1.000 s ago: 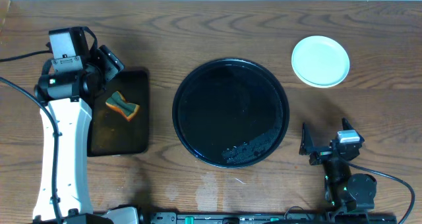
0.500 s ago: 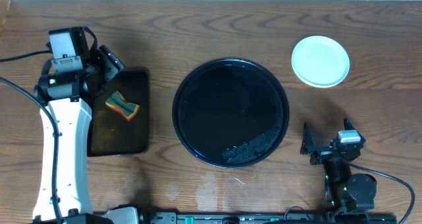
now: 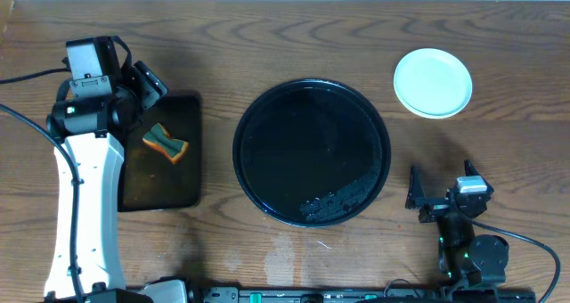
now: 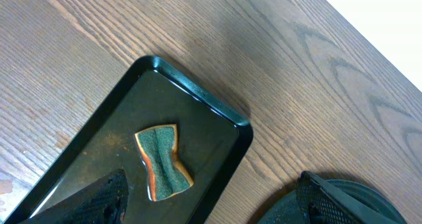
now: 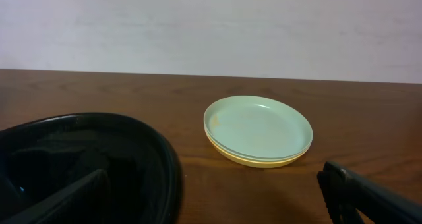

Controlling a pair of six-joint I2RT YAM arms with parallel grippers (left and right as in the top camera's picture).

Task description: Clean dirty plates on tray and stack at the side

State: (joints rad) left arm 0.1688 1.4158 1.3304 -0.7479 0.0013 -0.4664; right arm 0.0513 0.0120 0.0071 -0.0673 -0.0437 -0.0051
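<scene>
The tray (image 3: 312, 134) is lying bare in the middle of the tabletop (image 3: 267, 36), and the plates (image 3: 433, 83) are sitting nested in one stack on the wood at its 2 o'clock, well apart from its rim. From the right wrist a mint plate is showing on top and the yellow one underneath; I cannot tell whether a third is hiding between them.

The right fingers (image 5: 369, 197) are hanging apart and empty at the tray's 4 o'clock, facing the stack from a distance. The left fingers (image 4: 99, 194) are also hanging apart and holding nothing, above the small tray (image 3: 160, 187) at 9 o'clock, where the sponge (image 3: 166, 143) is lying.

Judging from this, the sorting is looking finished, so the risks are lying in what might be missed or disturbed:

- A faint warm tint seems to be showing at the top plate's 9 o'clock rim; if it is a smear, the stack is going aside dirty.
- The plates are looking light and slick, so any forward reach by the right arm could be pushing the stack across the wood or tipping the top plate off.
- A speckled patch is showing at the tray's 5 o'clock; whether it is residue or reflection, I cannot tell.
</scene>
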